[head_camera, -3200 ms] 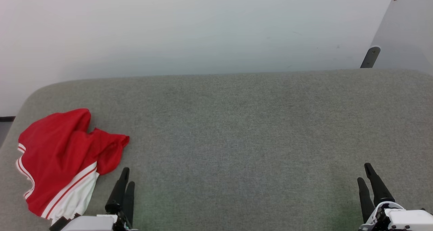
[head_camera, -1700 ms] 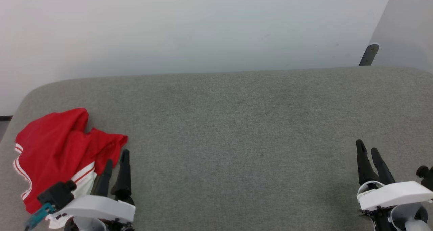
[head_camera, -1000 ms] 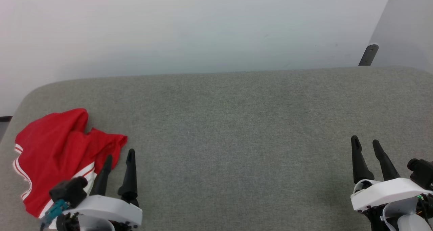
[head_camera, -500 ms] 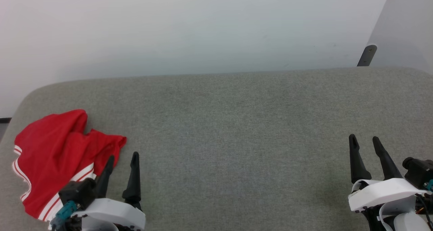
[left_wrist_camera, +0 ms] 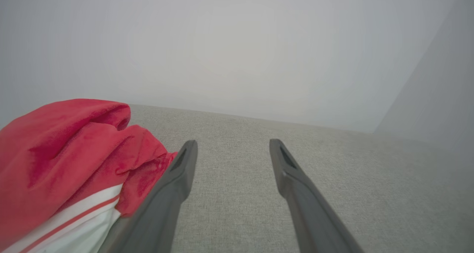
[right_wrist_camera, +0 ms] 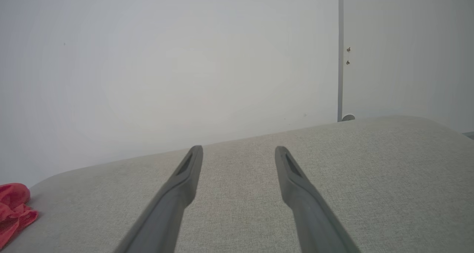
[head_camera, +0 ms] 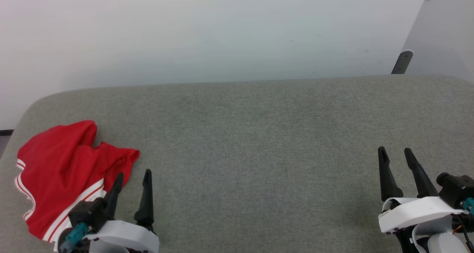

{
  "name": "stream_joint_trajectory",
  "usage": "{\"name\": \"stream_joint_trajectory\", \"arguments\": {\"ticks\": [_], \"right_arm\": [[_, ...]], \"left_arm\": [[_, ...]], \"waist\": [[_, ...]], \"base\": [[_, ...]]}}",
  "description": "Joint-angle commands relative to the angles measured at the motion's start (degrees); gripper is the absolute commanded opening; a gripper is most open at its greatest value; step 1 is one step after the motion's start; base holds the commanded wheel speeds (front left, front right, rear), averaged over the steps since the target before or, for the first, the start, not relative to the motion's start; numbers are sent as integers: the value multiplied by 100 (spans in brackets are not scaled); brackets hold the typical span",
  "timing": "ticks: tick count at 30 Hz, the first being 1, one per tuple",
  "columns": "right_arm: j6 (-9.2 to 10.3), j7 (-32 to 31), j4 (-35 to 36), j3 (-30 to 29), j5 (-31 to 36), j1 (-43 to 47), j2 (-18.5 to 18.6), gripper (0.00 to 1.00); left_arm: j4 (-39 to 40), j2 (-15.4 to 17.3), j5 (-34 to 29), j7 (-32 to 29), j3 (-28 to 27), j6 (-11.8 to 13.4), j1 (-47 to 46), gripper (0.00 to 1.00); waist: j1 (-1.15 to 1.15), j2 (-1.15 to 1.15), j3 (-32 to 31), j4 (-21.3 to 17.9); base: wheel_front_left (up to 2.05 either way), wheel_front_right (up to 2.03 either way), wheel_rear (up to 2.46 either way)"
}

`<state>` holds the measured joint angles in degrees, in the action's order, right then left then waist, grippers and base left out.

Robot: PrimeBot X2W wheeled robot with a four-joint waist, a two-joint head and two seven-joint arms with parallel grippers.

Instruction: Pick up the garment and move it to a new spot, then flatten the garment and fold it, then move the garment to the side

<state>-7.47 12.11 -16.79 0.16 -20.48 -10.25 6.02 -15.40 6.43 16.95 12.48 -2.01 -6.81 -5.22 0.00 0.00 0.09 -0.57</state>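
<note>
The garment (head_camera: 63,167) lies crumpled at the near left of the grey padded surface, red with a white, red-striped part toward me. In the left wrist view the garment (left_wrist_camera: 66,160) bunches up left of my fingers, its red edge showing behind the left finger. My left gripper (head_camera: 133,174) stands open just right of the garment's near edge, with nothing between its fingers (left_wrist_camera: 233,143). Far off at the near right, my right gripper (head_camera: 393,150) is open and holds nothing (right_wrist_camera: 239,148). A scrap of the garment (right_wrist_camera: 13,208) shows at the far left of the right wrist view.
The grey fabric surface (head_camera: 259,142) stretches wide between the two grippers, with a rounded corner at the far left. A pale wall (head_camera: 207,30) rises behind it. A dark bracket (head_camera: 399,62) sits at the back right by a wall corner.
Both grippers have risen into view, still as open as three seconds ago. Over the last second the left one has edged right beside the garment and the right one slightly left. The garment has not moved.
</note>
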Motion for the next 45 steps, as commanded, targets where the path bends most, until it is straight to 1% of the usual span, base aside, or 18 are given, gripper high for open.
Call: {"name": "stream_joint_trajectory", "arguments": {"ticks": [1,17,24,32,35,38,45], "right_arm": [[-3,68,39,13,117,-21,24,100],[-4,247,55,52,315,53,14,100],[-3,318,69,76,415,49,34,100],[-3,316,94,13,295,101,-7,100],[-3,316,109,-1,254,98,-29,100],[-3,316,115,37,227,92,-37,100],[-3,306,23,299,234,63,-52,100]], "left_arm": [[-1,8,-134,50,-9,-31,18,100],[-185,41,-590,215,-16,-57,32,100],[-238,17,-697,283,-30,-70,4,100],[-313,26,-509,269,14,-68,-65,100],[-345,54,-513,269,52,-70,-102,100],[-370,55,-557,269,71,-67,-148,100],[-441,109,-530,268,-20,-18,-71,100]], "waist": [[0,0,-2,4],[0,0,-24,11],[0,0,-25,36],[0,0,-8,89],[0,0,-1,196],[0,0,0,387],[0,0,-40,1046]], "base": [[0,0,0],[0,0,0],[0,0,0],[0,0,0],[0,0,0],[0,0,0],[0,0,0]]}}
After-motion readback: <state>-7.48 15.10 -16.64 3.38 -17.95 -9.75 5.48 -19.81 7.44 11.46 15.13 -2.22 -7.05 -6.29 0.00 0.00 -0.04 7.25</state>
